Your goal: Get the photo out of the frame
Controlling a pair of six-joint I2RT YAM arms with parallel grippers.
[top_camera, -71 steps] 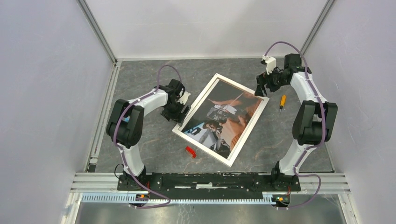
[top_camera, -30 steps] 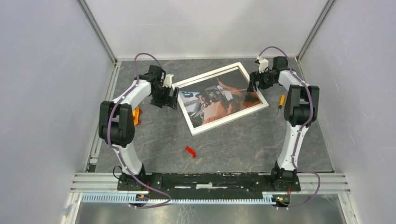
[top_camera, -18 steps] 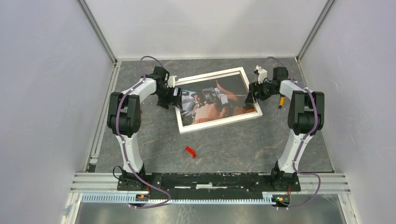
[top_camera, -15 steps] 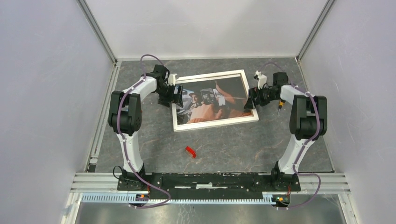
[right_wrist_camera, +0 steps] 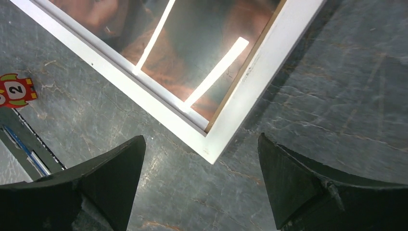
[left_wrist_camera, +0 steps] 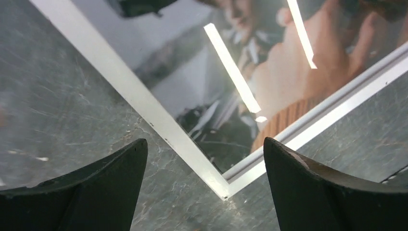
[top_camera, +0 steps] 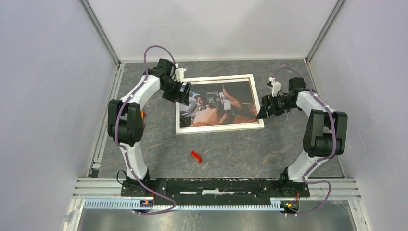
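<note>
White-bordered, the frame (top_camera: pixel 219 128) lies flat and face up toward the far middle of the table (top_camera: pixel 231 149), with the photo (top_camera: pixel 216 103) seated inside behind reflective glazing. The left tool (top_camera: pixel 183 94) is set wide at the frame's far-left corner and the right tool (top_camera: pixel 263 109) wide at its near-right corner; nothing is gripped by either. Risk is judged thus: the thin border offers little purchase, so a corner pinch could slip, the frame could skid, or the glazing could be cracked if dropped.

Wrist views crop the frame (left_wrist_camera: pixel 134 96) and photo (left_wrist_camera: pixel 288 82).
</note>
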